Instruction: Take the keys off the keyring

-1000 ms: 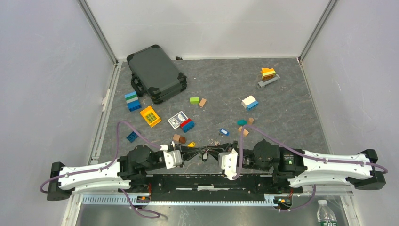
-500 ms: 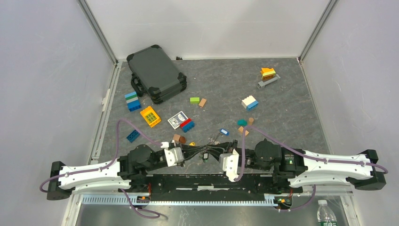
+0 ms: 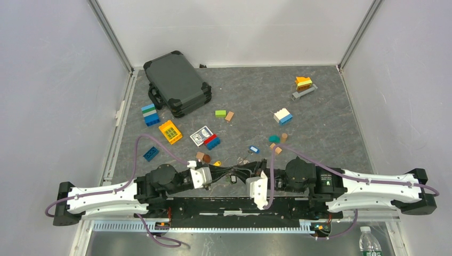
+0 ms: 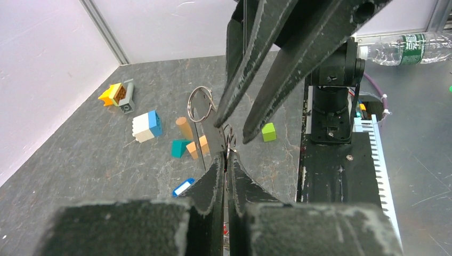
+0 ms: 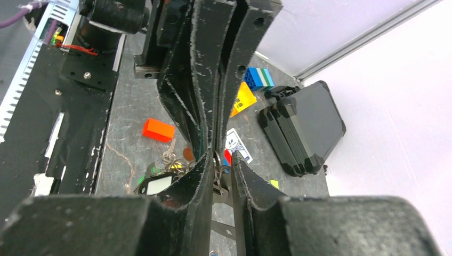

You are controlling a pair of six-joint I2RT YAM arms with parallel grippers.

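Observation:
Both grippers meet over the near middle of the table. My left gripper (image 3: 226, 172) (image 4: 228, 156) is shut on the thin metal keyring (image 4: 201, 101), whose round loop sticks up past its tips. My right gripper (image 3: 242, 172) (image 5: 221, 160) faces it with its fingers apart. The ring wire (image 5: 217, 169) runs through that gap, close to one pad. Under the grippers hang several keys (image 5: 169, 156) (image 3: 233, 179) with black, green and yellow heads. One blue-headed key (image 4: 183, 187) (image 3: 253, 149) lies loose on the table, and a red-headed one (image 5: 158, 129) lies near the bunch.
A black case (image 3: 177, 82) stands at the back left, a playing-card box (image 3: 201, 135) mid-table. Building blocks are scattered about: yellow (image 3: 170, 131), blue and white (image 3: 282, 116), orange and grey (image 3: 304, 87). A bottle (image 3: 369, 241) lies beyond the near edge.
The left wrist has shifted slightly right and the right wrist slightly left, so the grippers sit closer together. The hanging keys stay between them.

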